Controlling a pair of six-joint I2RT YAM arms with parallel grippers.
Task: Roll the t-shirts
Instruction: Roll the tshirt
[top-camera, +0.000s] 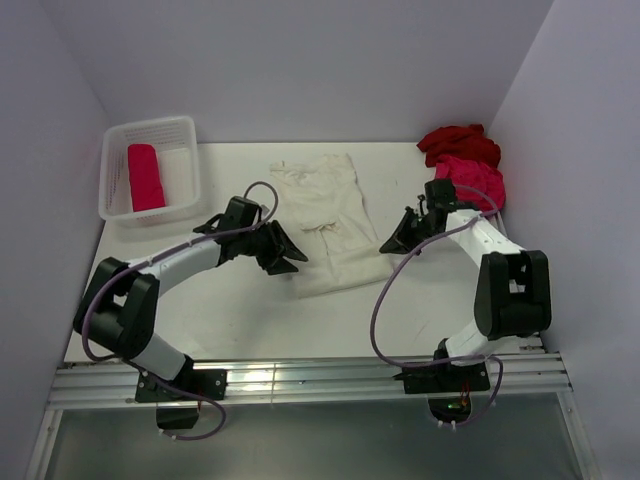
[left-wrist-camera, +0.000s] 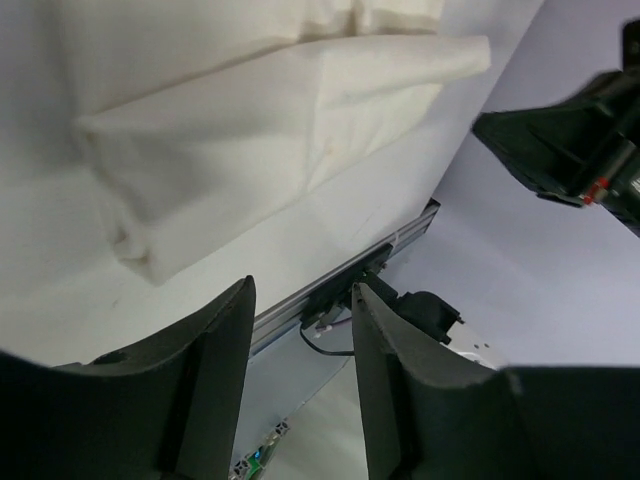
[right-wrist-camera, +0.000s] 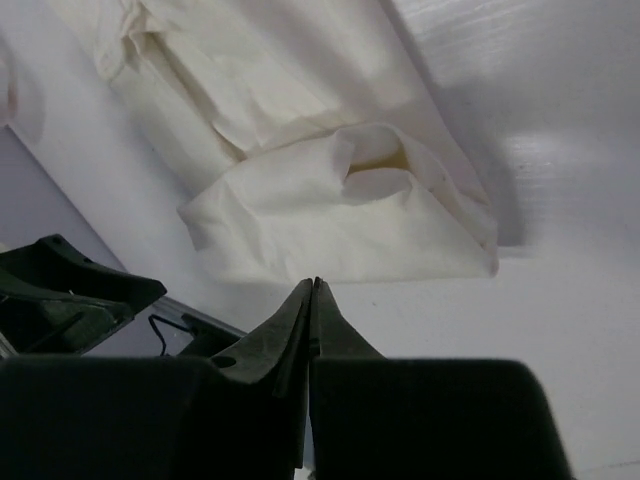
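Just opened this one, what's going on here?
Two robot arms are working on a cream-white cloth t-shirt lying partly folded mid-table, its near end doubled over. Neither holds it: the left arm sits by its left edge, jaws open and empty; the right arm by its right edge, jaws shut on nothing. A pink-red rolled t-shirt lies in the white plastic mesh basket; a dark red t-shirt and a hot pink t-shirt sit crumpled in the far right corner.

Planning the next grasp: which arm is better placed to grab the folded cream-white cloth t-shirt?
Probably left: the left gripper stands open beside the near corner of the folded cream-white cloth t-shirt; the right gripper is shut and must open first.
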